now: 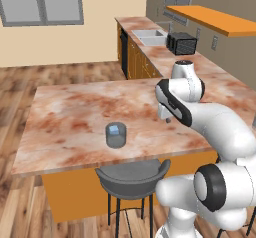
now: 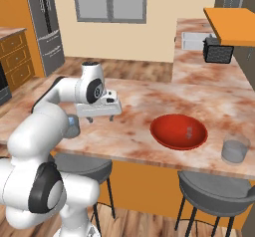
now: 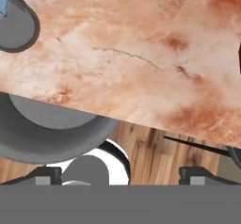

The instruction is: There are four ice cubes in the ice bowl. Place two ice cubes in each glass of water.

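Ice cubes (image 1: 114, 130), apparently two, sit in one glass (image 1: 115, 135); claw (image 2: 100, 118) hangs open, pointing down above counter (image 1: 75, 117).

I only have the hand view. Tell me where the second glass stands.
Observer: The second glass stands near the counter's front edge, to the right of the red ice bowl in the right base view.
Operator: Report what is in the other glass.
Observer: The left glass holds pale blue ice; I cannot count the cubes.
Operator: Place the gripper for me.
Observer: The gripper hangs open and empty above the counter, between the left glass and the bowl.
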